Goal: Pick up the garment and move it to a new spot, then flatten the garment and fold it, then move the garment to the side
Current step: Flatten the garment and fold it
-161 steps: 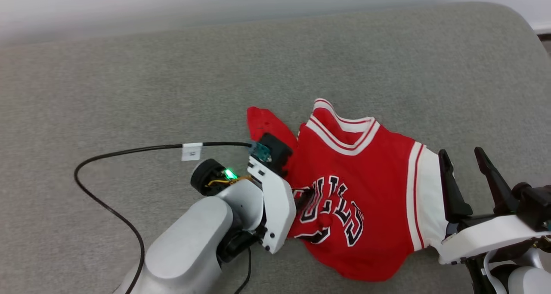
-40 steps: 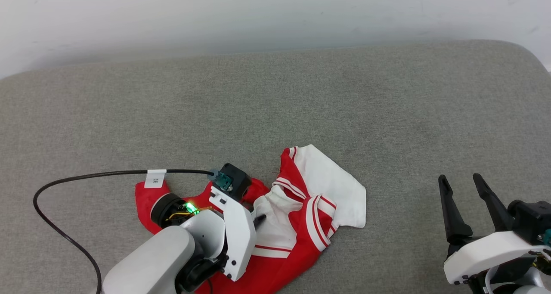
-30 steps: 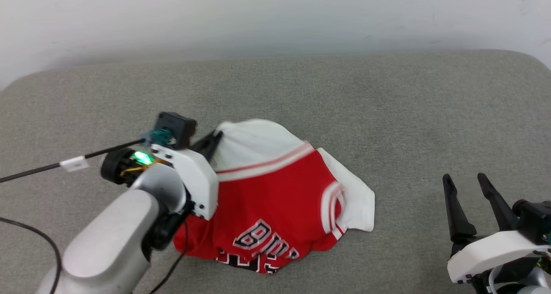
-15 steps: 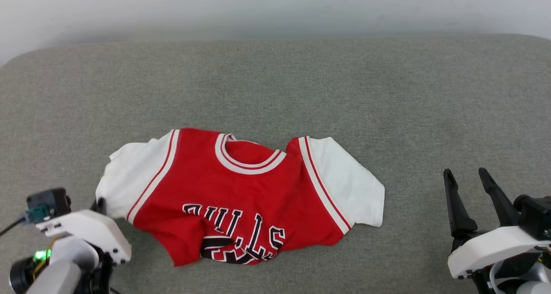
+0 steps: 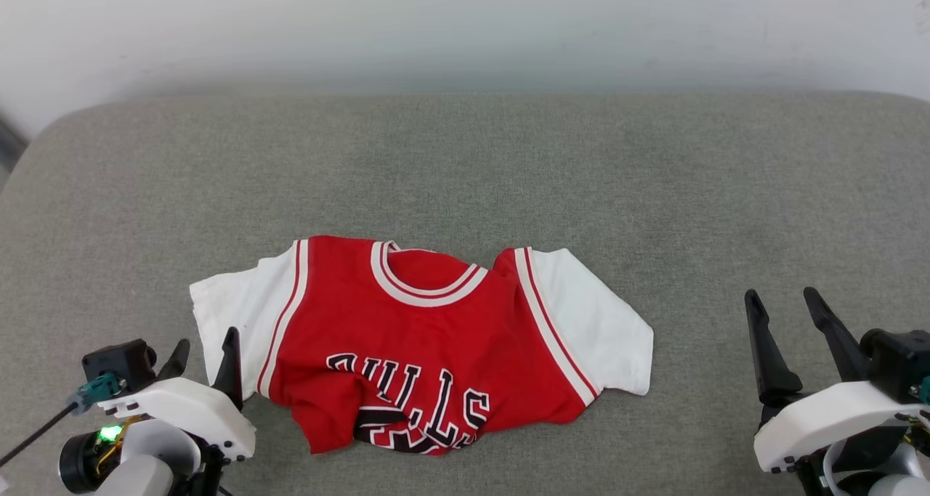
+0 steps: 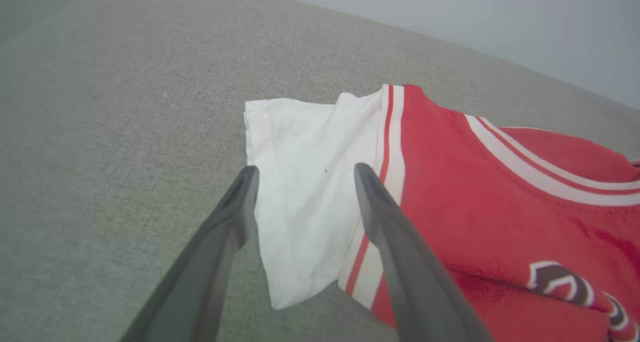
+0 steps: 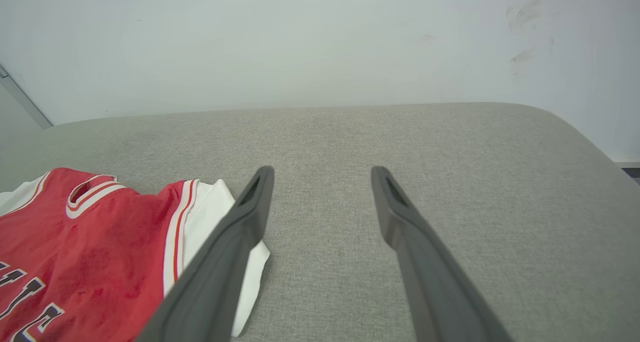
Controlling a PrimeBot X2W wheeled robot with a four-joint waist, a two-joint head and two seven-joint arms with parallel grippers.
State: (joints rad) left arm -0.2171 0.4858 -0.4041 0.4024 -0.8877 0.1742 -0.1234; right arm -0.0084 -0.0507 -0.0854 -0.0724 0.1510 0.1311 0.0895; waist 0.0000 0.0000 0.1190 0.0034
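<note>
The garment (image 5: 421, 343), a red jersey with white sleeves and black "BULLS" lettering, lies front up and spread out on the grey cushion (image 5: 465, 169), its lower hem bunched and tucked under. My left gripper (image 5: 205, 347) stands open at the lower left, just beside the near white sleeve (image 6: 305, 202), with nothing between its fingers. In the left wrist view that gripper (image 6: 305, 171) frames the sleeve from above. My right gripper (image 5: 785, 300) is open at the lower right, apart from the garment (image 7: 95, 242), and empty (image 7: 322, 171).
The grey cushion runs wide to the back and right, with rounded corners. A pale wall (image 5: 465, 24) rises behind it. A black cable (image 5: 36, 431) trails from my left wrist at the lower left.
The left gripper let go of the jersey, which went from a crumpled heap to lying spread front up. The left arm drew back to the lower left. The camera shifted slightly.
</note>
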